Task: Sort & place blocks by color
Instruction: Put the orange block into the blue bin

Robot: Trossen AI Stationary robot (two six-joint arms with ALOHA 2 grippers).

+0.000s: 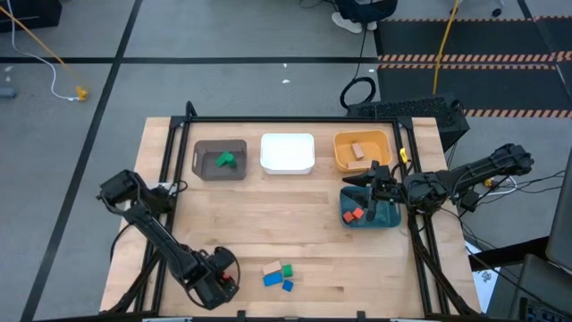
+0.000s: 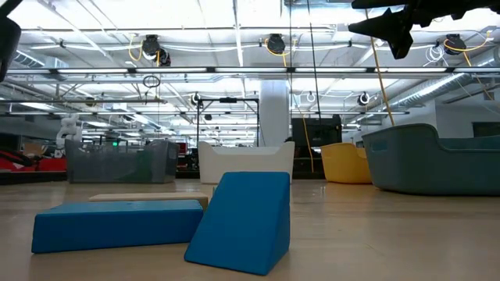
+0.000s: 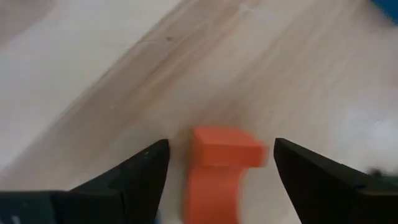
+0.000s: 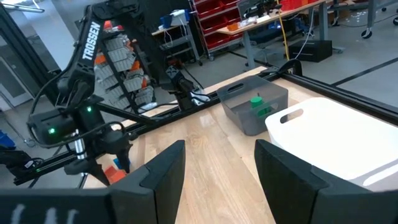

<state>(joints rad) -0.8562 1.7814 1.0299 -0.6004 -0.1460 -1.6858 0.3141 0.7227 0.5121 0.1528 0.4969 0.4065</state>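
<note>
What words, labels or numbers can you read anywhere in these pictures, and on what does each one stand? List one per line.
"TROSSEN": white letters running along the left arm, read in the right wrist view.
No other text is readable: the blocks, the bins and the table carry no visible writing, and anything in the room behind is too small to read.

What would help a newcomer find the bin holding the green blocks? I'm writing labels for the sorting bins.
Look at the far edge of the wooden table, where three bins stand in a row. The brown bin is the one at the left end, beside the white bin. It alone is dark brown, and the green blocks lie inside it.
</note>
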